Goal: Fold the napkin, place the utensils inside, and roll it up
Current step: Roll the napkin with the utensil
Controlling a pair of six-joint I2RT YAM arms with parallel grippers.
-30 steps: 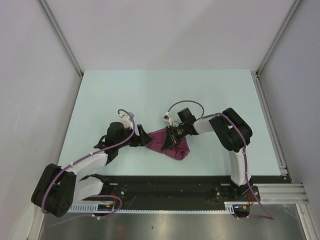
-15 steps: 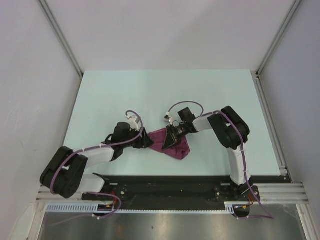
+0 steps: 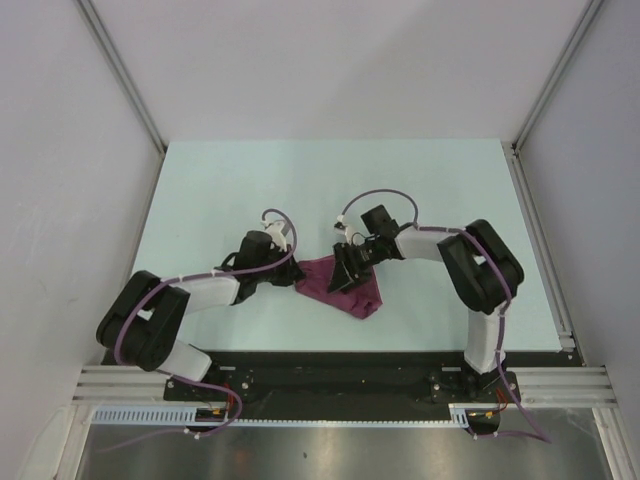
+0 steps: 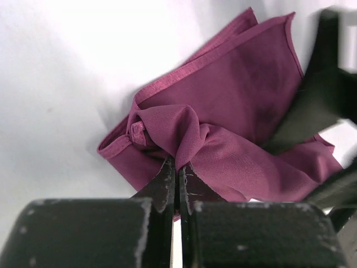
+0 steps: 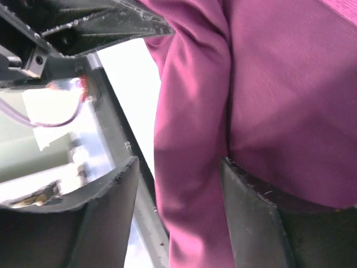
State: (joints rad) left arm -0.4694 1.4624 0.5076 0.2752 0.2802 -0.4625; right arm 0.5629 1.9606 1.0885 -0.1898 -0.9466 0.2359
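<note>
I'm running this from afar in what is plainly a robotics lab cell: a pale table (image 3: 300, 180) boxed in by plain grey panels (image 3: 330, 60) on aluminium posts (image 3: 120, 72). The left arm (image 3: 200, 292) and right arm (image 3: 440, 245) are bolted to a black rail (image 3: 330, 372) on slotted aluminium framing (image 3: 560, 382) at the near edge, with purple cables (image 3: 375, 195) looped along them. The napkin (image 3: 345, 292) lies on the bare tabletop.

The napkin (image 4: 245, 111) is fine-woven magenta cloth with a slight sheen
</note>
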